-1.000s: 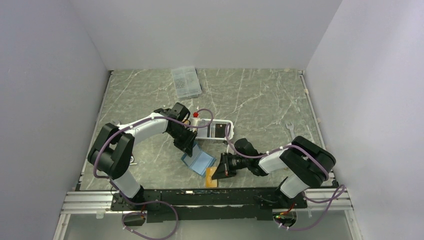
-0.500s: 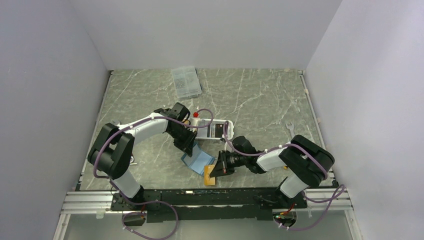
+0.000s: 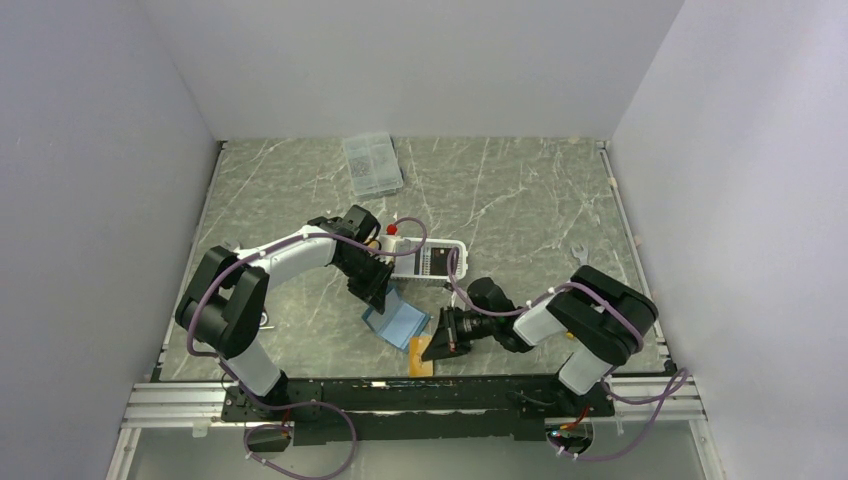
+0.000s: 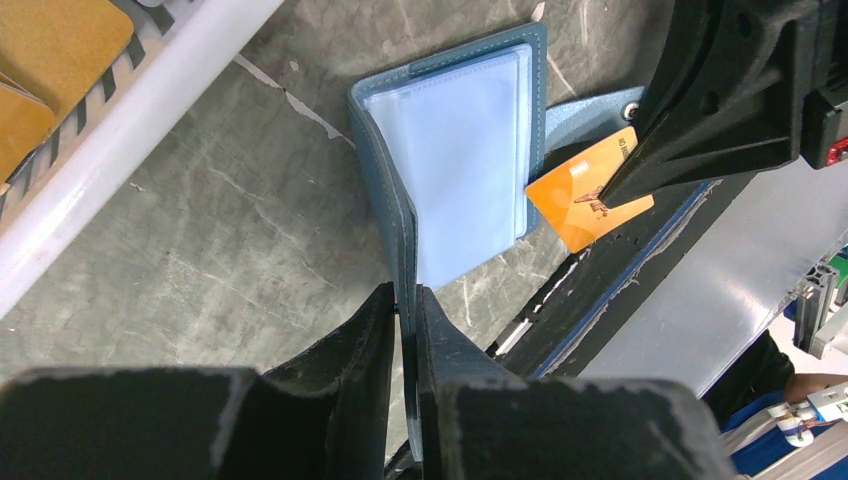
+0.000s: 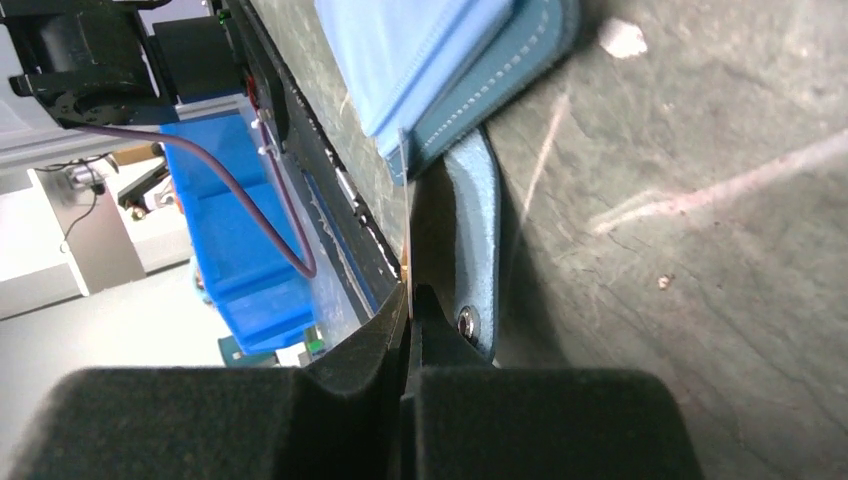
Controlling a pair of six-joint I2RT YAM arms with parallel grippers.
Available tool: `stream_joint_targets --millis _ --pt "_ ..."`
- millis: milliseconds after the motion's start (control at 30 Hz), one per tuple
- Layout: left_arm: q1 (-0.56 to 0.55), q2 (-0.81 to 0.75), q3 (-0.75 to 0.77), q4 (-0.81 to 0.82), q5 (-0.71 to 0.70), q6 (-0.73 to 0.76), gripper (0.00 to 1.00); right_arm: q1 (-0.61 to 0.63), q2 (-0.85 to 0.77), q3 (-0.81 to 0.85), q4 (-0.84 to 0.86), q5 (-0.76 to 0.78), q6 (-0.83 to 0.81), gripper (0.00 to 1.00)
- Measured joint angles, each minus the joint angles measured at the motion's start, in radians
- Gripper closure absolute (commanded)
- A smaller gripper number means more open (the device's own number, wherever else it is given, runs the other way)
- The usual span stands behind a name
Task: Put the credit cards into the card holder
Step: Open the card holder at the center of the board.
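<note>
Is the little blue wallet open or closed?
Open. The card holder has its cover folded back, its pale blue pockets showing and its snap strap undone. The left claw pinches the cover's edge.

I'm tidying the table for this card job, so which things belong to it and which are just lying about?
Job: teal-blue folding card holder, orange credit card, left gripper, right gripper.
Lying about: clear compartment box, tan notebooks in the white slatted basket, silver wrench, red-handled tool.
</note>
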Motion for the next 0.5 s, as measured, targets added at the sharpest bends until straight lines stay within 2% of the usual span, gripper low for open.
stream_joint_targets --millis 200,500 --pt "0.0 0.0 0.0 0.002 0.007 0.0 0.83 0.0 0.076 -0.032 0.135 -0.048 0.065 1.0" --pt "0.0 0.0 0.0 0.002 0.008 0.0 0.84 -0.002 0.089 -0.032 0.165 -0.06 0.077 1.0"
